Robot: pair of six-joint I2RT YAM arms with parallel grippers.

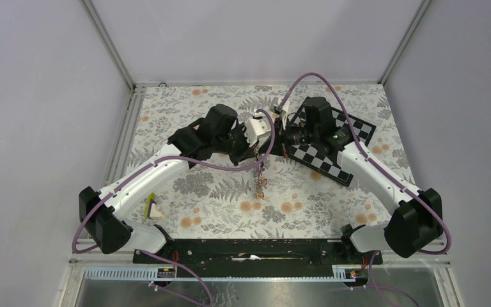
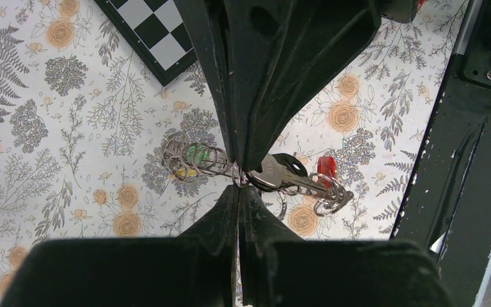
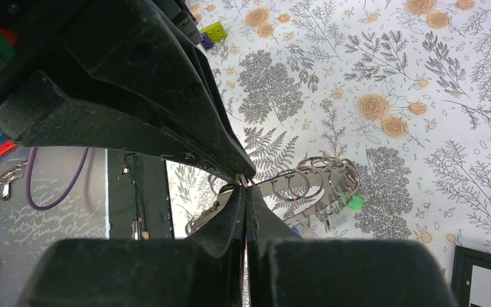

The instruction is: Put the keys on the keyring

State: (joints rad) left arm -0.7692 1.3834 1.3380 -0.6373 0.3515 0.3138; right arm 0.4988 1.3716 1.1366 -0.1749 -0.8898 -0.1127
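Both arms meet over the middle of the floral surface (image 1: 217, 192). The left pincer (image 2: 238, 182) is clenched, its tips pinching a wire loop of the keyring (image 2: 188, 160), which here shows as a tangle of linked split rings. The keys (image 2: 278, 173) hang off that tangle: a silver blade and a red head (image 2: 325, 166) on one side of the tips, a green head (image 2: 196, 153) among the rings on the other. The right pincer (image 3: 246, 185) is also clenched on the same bunch of rings, which fan out just past its tips. From above, the bunch lies between the two pincers, trailing towards the arm bases; whether it touches the surface I cannot tell. The chequered board (image 1: 332, 157) lies under the right arm. A yellow-green brick (image 1: 152, 206) sits near the left arm's base.
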